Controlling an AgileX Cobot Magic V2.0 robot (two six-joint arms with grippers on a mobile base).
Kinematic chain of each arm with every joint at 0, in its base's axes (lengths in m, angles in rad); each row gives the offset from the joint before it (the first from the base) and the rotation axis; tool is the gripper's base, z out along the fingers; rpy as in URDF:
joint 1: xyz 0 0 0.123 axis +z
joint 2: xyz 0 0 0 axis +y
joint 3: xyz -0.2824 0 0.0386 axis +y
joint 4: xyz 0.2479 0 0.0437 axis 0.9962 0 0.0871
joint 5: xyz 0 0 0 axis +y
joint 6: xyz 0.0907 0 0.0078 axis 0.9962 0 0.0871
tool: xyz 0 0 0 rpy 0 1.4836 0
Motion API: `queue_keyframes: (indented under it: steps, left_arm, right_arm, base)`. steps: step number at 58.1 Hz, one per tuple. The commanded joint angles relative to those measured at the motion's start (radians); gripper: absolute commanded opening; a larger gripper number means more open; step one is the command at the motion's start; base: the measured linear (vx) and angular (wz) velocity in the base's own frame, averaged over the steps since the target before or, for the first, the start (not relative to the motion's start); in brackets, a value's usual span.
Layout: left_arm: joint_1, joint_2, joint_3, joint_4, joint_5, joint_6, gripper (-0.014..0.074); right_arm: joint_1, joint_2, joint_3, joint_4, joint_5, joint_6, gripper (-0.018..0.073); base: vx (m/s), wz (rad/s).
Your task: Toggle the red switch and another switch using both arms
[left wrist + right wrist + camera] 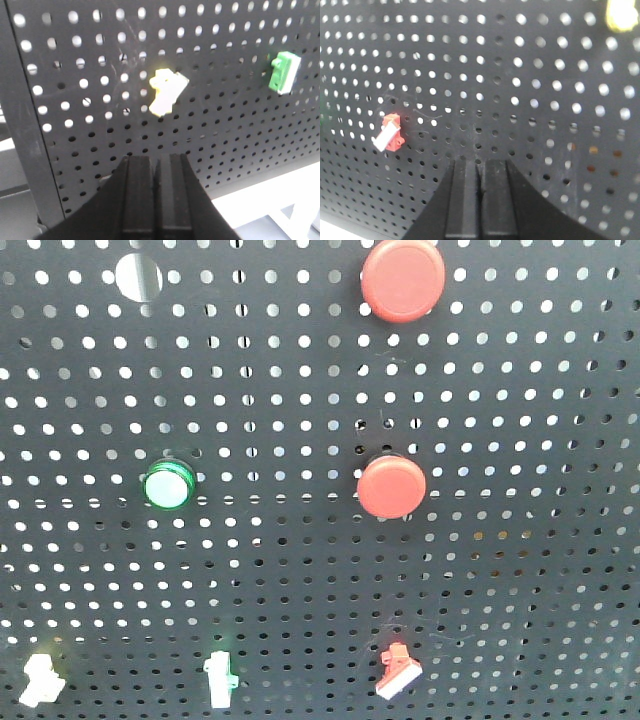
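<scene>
Right gripper (481, 167) closed; red switch (389, 133) upper-left, apart.

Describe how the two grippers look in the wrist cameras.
The left gripper and right gripper look alike: each is a pair of flat, blocky black bars rising from a wider black base that flares outward. No cables, markings or labels show on either.

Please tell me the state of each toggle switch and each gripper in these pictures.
Tiny red toggle switch: untouched, white lever tip slanting down-left.
Tiny pale yellow toggle switch: untouched, on or off unclear.
Left gripper: shut, holding nothing, not touching the yellow toggle.
Right gripper: shut, holding nothing, not touching the red toggle.
</scene>
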Motion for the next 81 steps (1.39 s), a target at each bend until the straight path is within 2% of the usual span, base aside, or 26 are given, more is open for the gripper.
queue_keyframes:
  steps: [1,27,31,37,41,45,52,57,63,81]
  left_arm:
    - [-0.005,0.018,-0.026,-0.008,-0.076,-0.009,0.0003]
    - [-0.005,0.017,-0.014,-0.003,-0.092,-0.002,0.0003]
    - [0.021,0.017,0.004,0.027,-0.099,0.054,0.0003]
    - [0.124,0.017,0.046,0.021,-0.115,0.093,0.0003]
    - [0.206,0.017,0.100,0.012,-0.172,0.083,0.0003]
    - [0.254,0.008,0.182,0.007,-0.283,0.053,0.0003]
    - [0.265,-0.077,0.369,0.009,-0.537,-0.029,0.0003]
    - [0.263,-0.157,0.347,0.025,-0.398,-0.040,0.0003]
    - [0.263,-0.215,0.357,0.024,-0.373,-0.046,0.0003]
    - [0.263,-0.207,0.356,0.026,-0.351,-0.045,0.0003]
  right_arm:
    - [-0.003,0.007,-0.030,0.013,0.002,-0.006,-0.0006]
    - [-0.003,0.007,-0.030,0.027,0.002,-0.006,-0.0006]
    - [-0.003,0.007,-0.030,0.027,0.002,-0.006,-0.0006]
    - [-0.003,0.007,-0.030,0.027,0.002,-0.006,-0.0006]
    - [-0.003,0.007,-0.030,0.027,0.002,-0.006,-0.0006]
    - [-0.003,0.007,-0.030,0.027,0.002,-0.006,-0.0006]
    - [-0.003,0.007,-0.030,0.027,0.002,-0.006,-0.0006]
    - [-0.003,0.007,-0.030,0.027,0.002,-0.006,-0.0006]
    - [-0.003,0.007,-0.030,0.027,0.002,-0.006,-0.0006]
    - [-0.003,0.007,-0.030,0.027,0.002,-0.006,-0.0006]
  base:
    - [0.00,0.00]
    - [0.00,0.00]
    - [0.00,0.00]
    - [0.00,0.00]
    - [0.00,0.00]
    - [0.00,0.00]
    - [0.00,0.00]
    - [0.00,0.00]
    - [0.00,0.00]
    - [0.00,0.00]
